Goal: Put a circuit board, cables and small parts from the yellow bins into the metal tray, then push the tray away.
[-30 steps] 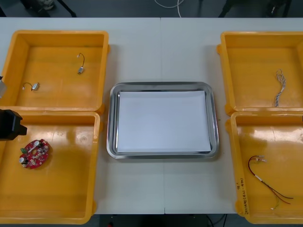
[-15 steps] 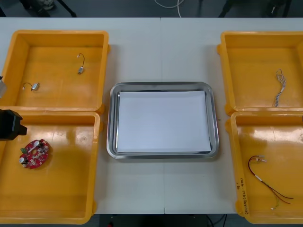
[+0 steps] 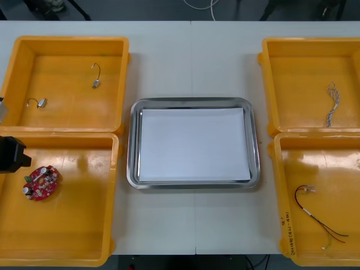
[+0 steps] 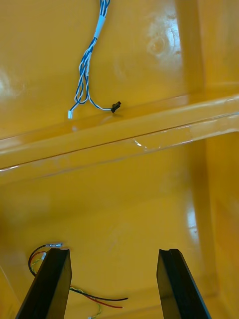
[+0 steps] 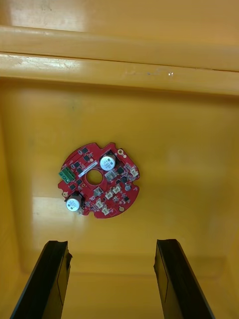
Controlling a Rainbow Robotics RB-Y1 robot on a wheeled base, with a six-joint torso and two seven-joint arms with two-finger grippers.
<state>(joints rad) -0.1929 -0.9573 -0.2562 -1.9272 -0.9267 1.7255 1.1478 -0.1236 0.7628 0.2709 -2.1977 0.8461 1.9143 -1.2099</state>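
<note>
A shiny rectangular metal tray [image 3: 193,102] with a white inside sits in the middle of the light tabletop [image 3: 191,56], with nothing in it. Four yellow plastic bins flank it, two on each side.

Left of the tray on the robot's side, the near left bin [image 3: 79,225] holds the round red circuit board [image 3: 41,182], which lies flat on the bin floor. The left pincer [image 5: 112,244] hovers over this bin, its black fingers [image 5: 56,279] spread wide and gripping nothing. The board [image 5: 98,180] lies just beyond the fingertips and apart from them. It carries two silver cylinders and a green block; any print on it is too small to read.

Left of the tray on the far side, the far left bin [image 3: 67,112] holds two small metal parts [image 3: 96,83] with thin wire tails, well apart from each other.

Right of the tray on the far side, the far right bin [image 3: 298,67] holds a twisted blue and white cable [image 3: 332,104]. Right of the tray on the near side, the near right bin [image 3: 332,169] holds a thin red and yellow cable [image 3: 315,216]. The right pincer [image 4: 113,251] hangs over this near bin, fingers apart and empty, with that cable [image 4: 99,298] on the floor partly hidden by the left one.

A dark handwritten mark [image 3: 288,228] runs along the near right bin's rim on the tray side; it cannot be read.
</note>
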